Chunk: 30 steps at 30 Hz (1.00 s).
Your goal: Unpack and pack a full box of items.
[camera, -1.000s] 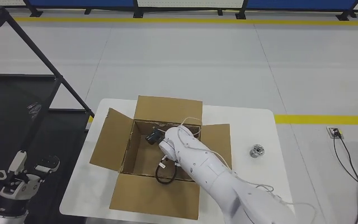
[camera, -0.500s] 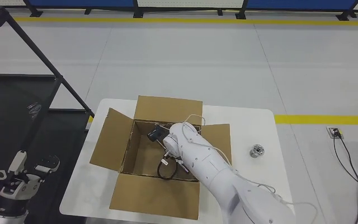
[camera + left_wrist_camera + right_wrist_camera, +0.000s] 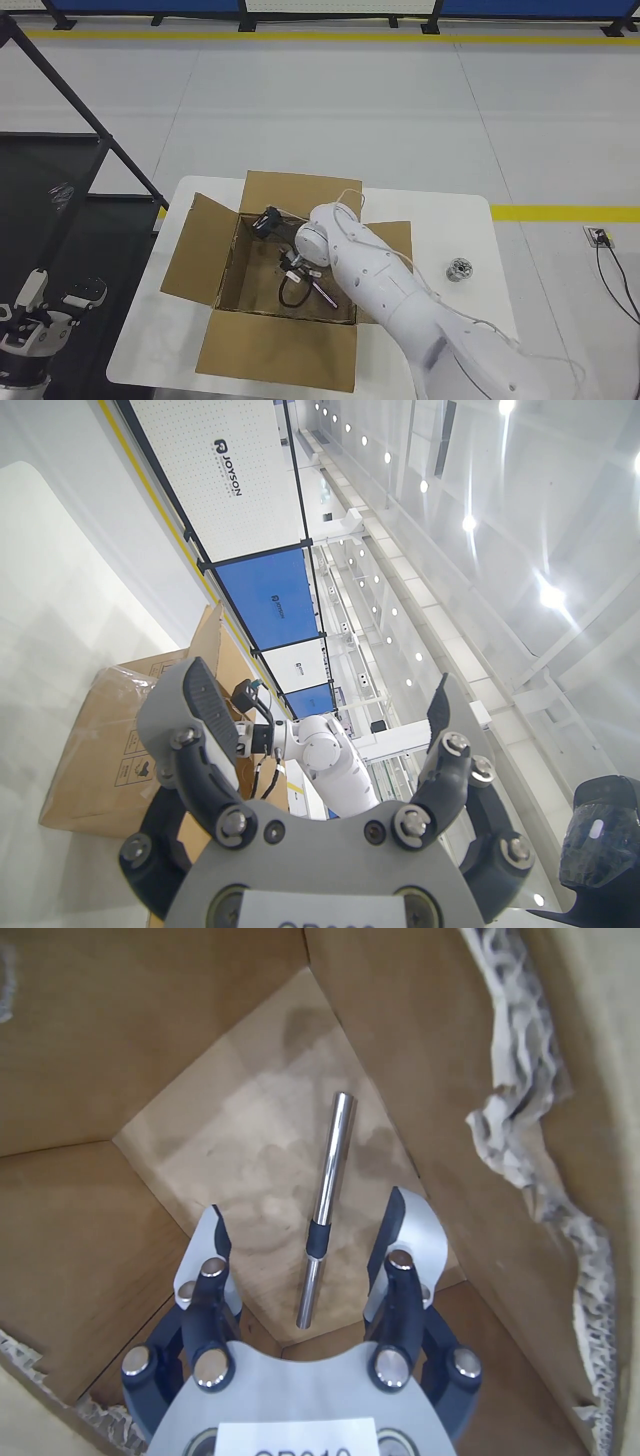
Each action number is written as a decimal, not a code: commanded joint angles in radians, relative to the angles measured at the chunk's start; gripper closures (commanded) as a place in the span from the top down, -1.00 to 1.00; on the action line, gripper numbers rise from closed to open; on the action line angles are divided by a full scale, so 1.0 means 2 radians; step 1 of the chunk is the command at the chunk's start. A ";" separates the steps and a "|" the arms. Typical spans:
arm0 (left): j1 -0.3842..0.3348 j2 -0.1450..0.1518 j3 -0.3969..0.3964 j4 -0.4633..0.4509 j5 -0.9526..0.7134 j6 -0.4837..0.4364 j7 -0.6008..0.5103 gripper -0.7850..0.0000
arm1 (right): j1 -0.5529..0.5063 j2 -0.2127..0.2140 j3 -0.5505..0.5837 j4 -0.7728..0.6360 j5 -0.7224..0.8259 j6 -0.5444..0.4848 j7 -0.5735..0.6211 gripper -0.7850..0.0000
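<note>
Right gripper (image 3: 306, 1205) hangs jaws apart in the box (image 3: 150, 1003) over the steel rod (image 3: 332, 1163) lying flat near its four o'clock side, so it's best to sink straight down and close across the rod's middle.

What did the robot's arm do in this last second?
The right gripper opened and rose a little toward the far wall of the cardboard box, uncovering the metal rod on its floor. The box and the small metal piece on the table stayed put.
</note>
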State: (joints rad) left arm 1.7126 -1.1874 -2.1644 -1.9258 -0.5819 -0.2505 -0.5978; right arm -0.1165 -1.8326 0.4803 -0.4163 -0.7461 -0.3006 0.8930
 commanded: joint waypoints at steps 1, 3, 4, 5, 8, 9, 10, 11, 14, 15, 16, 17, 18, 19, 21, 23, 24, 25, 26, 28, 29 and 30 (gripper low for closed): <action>0.000 0.000 0.000 0.000 0.000 0.000 0.000 1.00 | -0.008 0.014 0.009 -0.034 -0.006 0.001 0.005 0.65; 0.000 0.000 0.000 0.000 0.000 0.000 0.000 1.00 | -0.026 0.036 0.027 -0.095 -0.017 0.011 0.018 0.69; 0.000 0.000 0.000 0.000 0.000 0.000 0.000 1.00 | -0.033 0.044 0.033 -0.116 -0.021 0.016 0.024 0.71; 0.000 0.000 0.000 0.000 0.000 0.000 0.000 1.00 | -0.045 0.056 0.045 -0.152 -0.029 0.024 0.034 0.70; 0.000 0.000 0.000 0.000 0.000 0.000 0.000 1.00 | -0.102 0.099 0.095 -0.292 -0.066 0.049 0.083 0.74; 0.000 0.000 0.000 0.000 0.000 0.000 0.000 1.00 | -0.139 0.118 0.124 -0.367 -0.089 0.058 0.111 0.76; 0.000 0.000 0.000 0.000 0.000 0.000 0.000 1.00 | -0.158 0.128 0.141 -0.405 -0.102 0.062 0.124 0.79; 0.000 0.000 0.000 0.000 0.000 0.000 0.000 1.00 | -0.201 0.146 0.175 -0.481 -0.127 0.067 0.151 0.84; 0.000 0.000 0.000 0.000 0.000 0.000 0.000 1.00 | -0.289 0.175 0.256 -0.620 -0.168 0.069 0.187 0.95; 0.000 0.000 0.000 0.000 0.000 0.000 0.000 1.00 | -0.311 0.181 0.283 -0.653 -0.184 0.078 0.187 1.00; 0.000 0.000 0.000 0.000 0.000 0.000 0.000 1.00 | -0.331 0.186 0.302 -0.679 -0.194 0.081 0.188 1.00; 0.000 0.000 0.000 0.000 0.000 0.000 0.000 1.00 | -0.346 0.190 0.323 -0.700 -0.206 0.087 0.187 1.00; 0.000 0.000 0.000 0.000 0.000 0.000 0.000 1.00 | -0.358 0.193 0.343 -0.716 -0.217 0.096 0.185 1.00; 0.000 0.000 0.000 0.000 0.000 0.000 0.000 1.00 | -0.368 0.196 0.361 -0.729 -0.226 0.105 0.184 1.00; 0.000 0.000 0.000 0.000 0.000 0.000 0.000 1.00 | -0.382 0.201 0.400 -0.747 -0.274 0.147 0.173 1.00; 0.000 0.000 0.000 0.000 0.000 0.000 0.000 1.00 | -0.392 0.204 0.433 -0.755 -0.271 0.161 0.175 1.00; 0.000 0.000 0.000 0.000 0.000 0.000 0.000 1.00 | -0.394 0.206 0.453 -0.754 -0.276 0.169 0.178 1.00; 0.000 0.000 0.000 0.000 0.000 0.000 0.000 1.00 | -0.394 0.208 0.470 -0.749 -0.280 0.175 0.183 1.00; 0.000 0.000 0.000 0.000 0.000 0.000 0.000 1.00 | -0.394 0.210 0.483 -0.744 -0.280 0.177 0.186 1.00; 0.000 0.000 0.000 0.000 0.000 0.000 0.000 1.00 | -0.391 0.212 0.505 -0.722 -0.295 0.193 0.190 1.00; 0.000 0.000 0.000 0.000 0.000 0.000 0.000 1.00 | -0.388 0.213 0.511 -0.711 -0.297 0.196 0.193 1.00; 0.000 0.000 0.000 0.000 0.000 0.000 0.000 1.00 | -0.387 0.214 0.516 -0.700 -0.305 0.202 0.194 1.00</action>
State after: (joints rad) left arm 1.7126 -1.1874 -2.1644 -1.9258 -0.5819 -0.2505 -0.5978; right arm -0.8931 -1.4062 1.5025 -1.8408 -1.3416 0.0922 1.2778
